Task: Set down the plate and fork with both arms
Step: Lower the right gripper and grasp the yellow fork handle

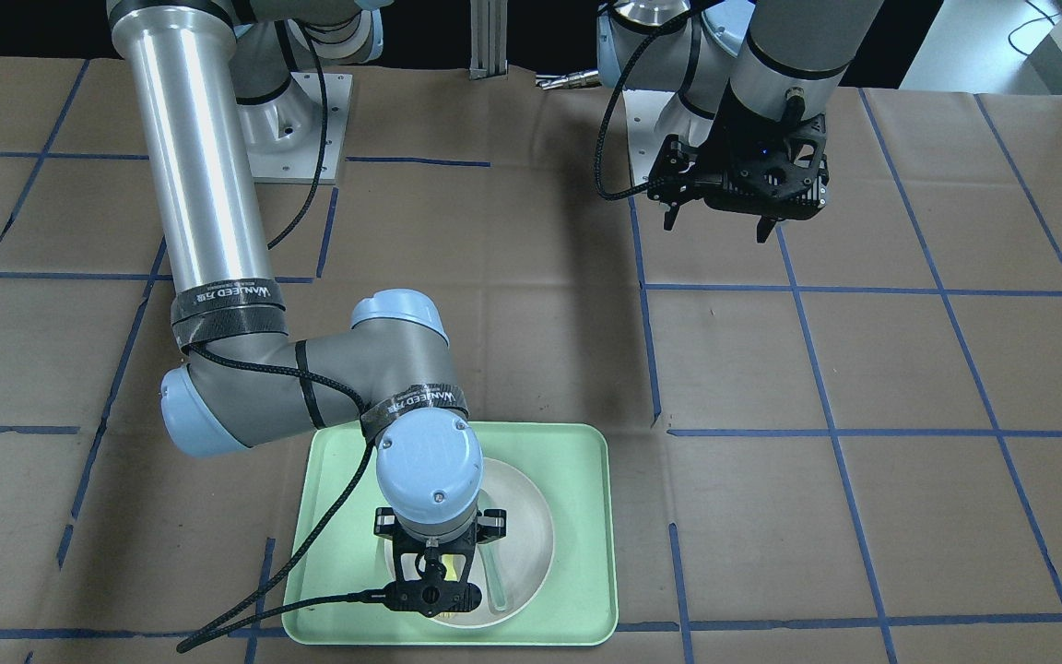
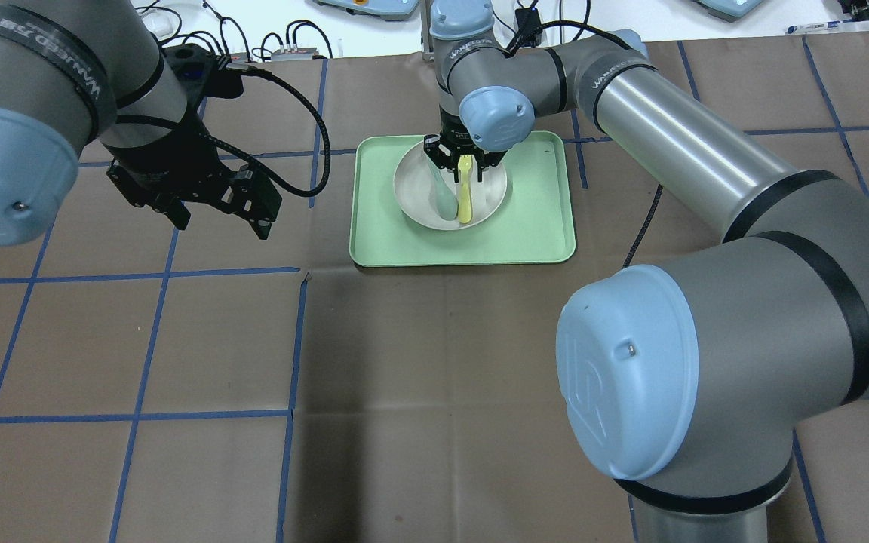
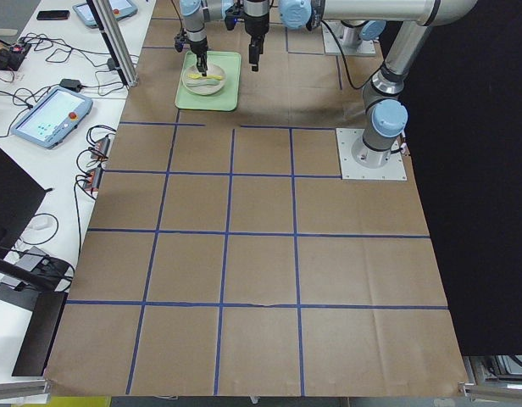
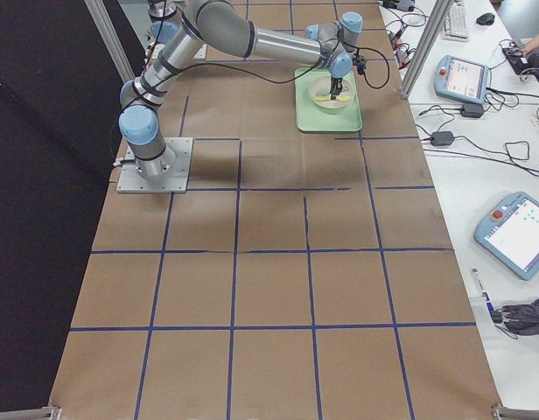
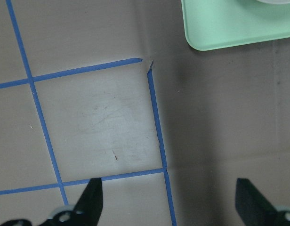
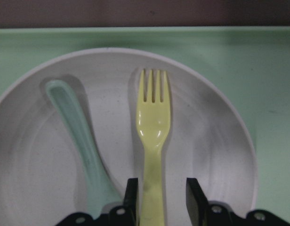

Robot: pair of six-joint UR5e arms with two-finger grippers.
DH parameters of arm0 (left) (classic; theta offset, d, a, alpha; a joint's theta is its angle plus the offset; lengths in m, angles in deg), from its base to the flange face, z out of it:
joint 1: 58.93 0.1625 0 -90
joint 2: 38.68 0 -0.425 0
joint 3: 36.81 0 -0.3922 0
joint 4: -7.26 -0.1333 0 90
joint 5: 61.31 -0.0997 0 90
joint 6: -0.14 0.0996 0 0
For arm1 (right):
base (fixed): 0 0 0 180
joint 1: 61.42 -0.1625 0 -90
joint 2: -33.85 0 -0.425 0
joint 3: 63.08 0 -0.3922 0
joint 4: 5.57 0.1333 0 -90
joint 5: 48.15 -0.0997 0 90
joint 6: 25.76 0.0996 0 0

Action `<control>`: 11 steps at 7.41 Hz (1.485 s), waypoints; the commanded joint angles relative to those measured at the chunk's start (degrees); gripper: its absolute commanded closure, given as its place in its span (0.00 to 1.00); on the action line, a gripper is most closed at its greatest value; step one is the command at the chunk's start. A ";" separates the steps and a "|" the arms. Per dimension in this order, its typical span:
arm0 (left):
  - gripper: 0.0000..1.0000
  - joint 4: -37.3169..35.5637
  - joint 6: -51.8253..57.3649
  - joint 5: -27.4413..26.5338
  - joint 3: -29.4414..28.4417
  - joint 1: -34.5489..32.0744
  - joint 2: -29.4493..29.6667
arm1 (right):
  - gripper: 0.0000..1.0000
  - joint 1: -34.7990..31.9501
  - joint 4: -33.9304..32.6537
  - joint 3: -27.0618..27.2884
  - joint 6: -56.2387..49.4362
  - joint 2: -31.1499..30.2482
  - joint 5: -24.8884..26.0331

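The off-white plate lies on the mint-green tray. The pale-yellow fork lies in the plate beside a grey-green spoon. My right gripper hangs low over the plate's far side. In the right wrist view its fingers stand either side of the fork's handle, with a gap on one side, so the gripper is open. The plate fills that view. My left gripper is open and empty above the bare table, left of the tray; its fingers are wide apart.
The spoon lies at a slant to the fork, close to the right gripper. The table is brown paper with a blue tape grid. The tray's corner shows in the left wrist view. Cables and pendants lie beyond the table's far edge.
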 commanded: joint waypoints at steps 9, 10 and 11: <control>0.00 -0.55 -0.32 0.41 2.99 1.12 -1.48 | 0.86 -0.50 -0.07 -0.15 0.05 1.49 0.11; 0.00 -0.55 -0.32 0.41 3.08 1.12 -1.48 | 0.88 -0.50 -0.07 -0.42 0.05 1.40 0.11; 0.00 -0.55 -0.32 0.41 3.08 1.12 -1.48 | 0.91 -0.41 -0.07 -0.59 -0.04 1.06 0.11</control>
